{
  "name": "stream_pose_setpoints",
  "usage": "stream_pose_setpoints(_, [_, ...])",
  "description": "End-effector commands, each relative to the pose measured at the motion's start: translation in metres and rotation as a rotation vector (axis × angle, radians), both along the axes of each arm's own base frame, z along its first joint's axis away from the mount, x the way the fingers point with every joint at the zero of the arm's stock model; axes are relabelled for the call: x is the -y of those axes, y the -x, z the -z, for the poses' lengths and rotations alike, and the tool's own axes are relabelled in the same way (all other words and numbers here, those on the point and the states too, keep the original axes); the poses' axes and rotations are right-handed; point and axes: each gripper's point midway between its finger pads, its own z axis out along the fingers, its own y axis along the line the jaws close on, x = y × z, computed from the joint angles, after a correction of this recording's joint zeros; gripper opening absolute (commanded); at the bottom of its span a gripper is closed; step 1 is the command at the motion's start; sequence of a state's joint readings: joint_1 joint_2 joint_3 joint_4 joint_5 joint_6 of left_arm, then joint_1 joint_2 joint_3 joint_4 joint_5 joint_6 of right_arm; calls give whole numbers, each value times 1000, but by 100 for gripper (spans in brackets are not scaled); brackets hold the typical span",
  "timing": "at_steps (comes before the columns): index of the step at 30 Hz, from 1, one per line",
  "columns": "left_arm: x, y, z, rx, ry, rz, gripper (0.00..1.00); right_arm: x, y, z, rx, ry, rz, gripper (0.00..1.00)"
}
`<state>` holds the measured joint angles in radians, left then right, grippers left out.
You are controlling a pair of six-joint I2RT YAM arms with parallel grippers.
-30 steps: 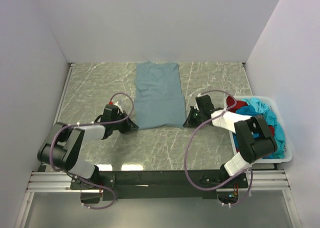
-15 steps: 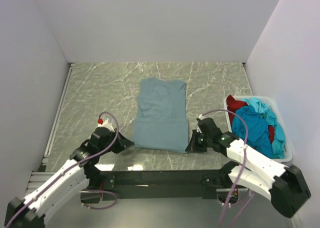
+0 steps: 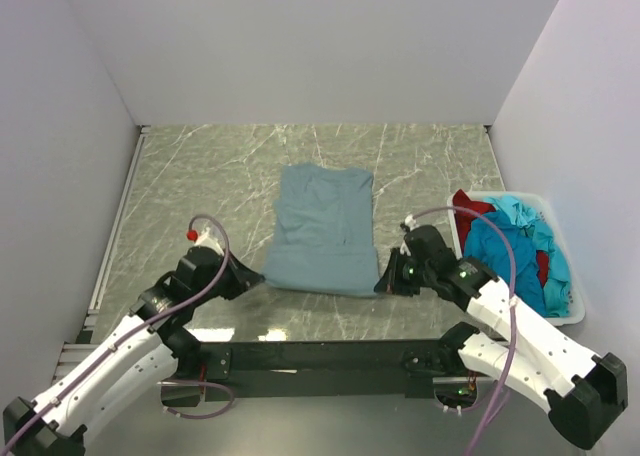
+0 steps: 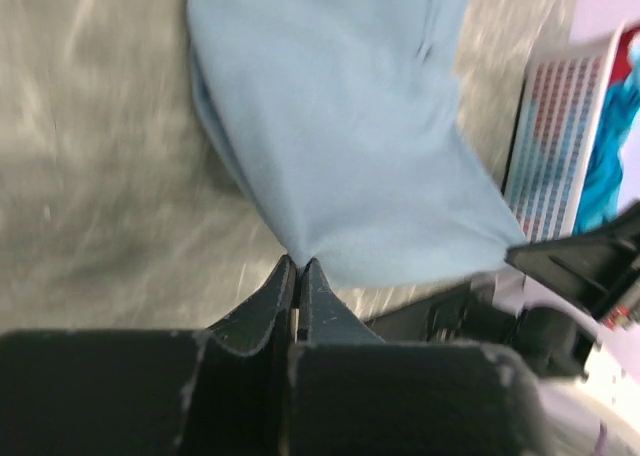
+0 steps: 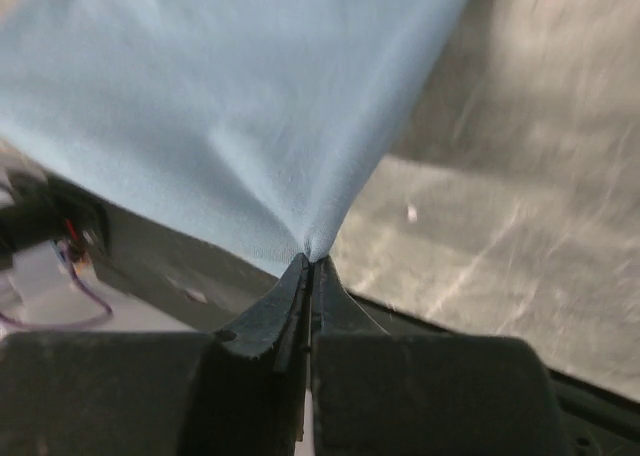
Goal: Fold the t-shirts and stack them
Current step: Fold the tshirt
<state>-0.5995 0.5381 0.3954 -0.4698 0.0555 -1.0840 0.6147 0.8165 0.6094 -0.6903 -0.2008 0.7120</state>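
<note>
From above, the grey-blue t-shirt (image 3: pixel 322 226) lies mid-table on the marble table (image 3: pixel 200 176). Its near edge is held at the left corner by the left gripper (image 3: pixel 258 279) and at the right corner by the right gripper (image 3: pixel 384 282). Turquoise t-shirts (image 3: pixel 505 256) and a dark red t-shirt (image 3: pixel 466 204) are heaped in the white bin (image 3: pixel 566 319) at the right. The cloth looks light, limp and prone to sagging (corners and hems seem the sensible holds). In the left wrist view, the jaws are pressed together on a pinch of the shirt's corner. The right wrist view shows the same, with the jaws clamped on a puckered corner.
</note>
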Motion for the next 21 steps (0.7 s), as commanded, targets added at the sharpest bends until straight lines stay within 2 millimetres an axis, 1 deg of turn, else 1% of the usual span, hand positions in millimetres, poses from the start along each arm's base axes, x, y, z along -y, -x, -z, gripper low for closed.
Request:
stream_pose_setpoints(1, [-10, -42, -45, 182, -59, -104, 0, 8, -34, -28, 110, 50, 37, 0])
stream_pose_setpoints(2, [-8, -49, -57, 213, -51, -114, 0, 8, -41, -34, 128, 46, 43, 0])
stream_pose_setpoints(3, [-5, -55, -56, 221, -78, -104, 0, 11, -52, -44, 158, 43, 56, 0])
stream_pose_setpoints(4, [-2, -62, -65, 251, -67, -105, 0, 12, -58, -47, 163, 48, 65, 0])
stream_pose_setpoints(6, [3, -75, -72, 265, -88, -105, 0, 13, -76, -64, 221, 37, 85, 0])
stream_pose_setpoints(7, [6, -80, -76, 273, -90, -101, 0, 15, -84, -67, 232, 34, 105, 0])
stream_pose_setpoints(8, [10, -90, -79, 279, -108, -89, 0, 14, -92, -72, 253, 22, 110, 0])
stream_pose_setpoints(9, [14, -94, -82, 282, -110, -76, 0, 14, -100, -78, 262, 14, 107, 0])
stream_pose_setpoints(10, [14, -102, -92, 297, -112, -81, 0, 14, -105, -81, 268, 14, 108, 0])
stream_pose_setpoints(11, [16, -108, -87, 281, -132, -78, 0, 14, -111, -83, 278, 15, 112, 0])
stream_pose_setpoints(12, [16, -113, -90, 288, -141, -74, 0, 14, -119, -86, 283, 22, 111, 0])
stream_pose_setpoints(13, [16, -120, -98, 300, -132, -79, 0, 16, -124, -88, 289, 24, 122, 0])
stream_pose_setpoints(14, [16, -125, -102, 309, -128, -78, 0, 16, -129, -89, 294, 23, 123, 0])
stream_pose_setpoints(15, [17, -132, -101, 314, -134, -74, 0, 15, -136, -94, 303, 21, 127, 0])
stream_pose_setpoints(16, [13, -138, -104, 316, -131, -83, 0, 15, -140, -96, 306, 19, 130, 0])
stream_pose_setpoints(17, [13, -144, -111, 329, -126, -87, 0, 18, -146, -97, 305, 19, 141, 0])
stream_pose_setpoints(18, [12, -151, -108, 323, -139, -85, 0, 18, -152, -99, 306, 21, 141, 0])
stream_pose_setpoints(19, [10, -158, -114, 332, -135, -96, 0, 17, -154, -101, 305, 18, 136, 0])
stream_pose_setpoints(20, [11, -163, -110, 324, -144, -83, 0, 19, -161, -106, 316, 13, 148, 0])
stream_pose_setpoints(21, [9, -168, -111, 328, -151, -88, 0, 19, -165, -103, 302, 19, 142, 0])
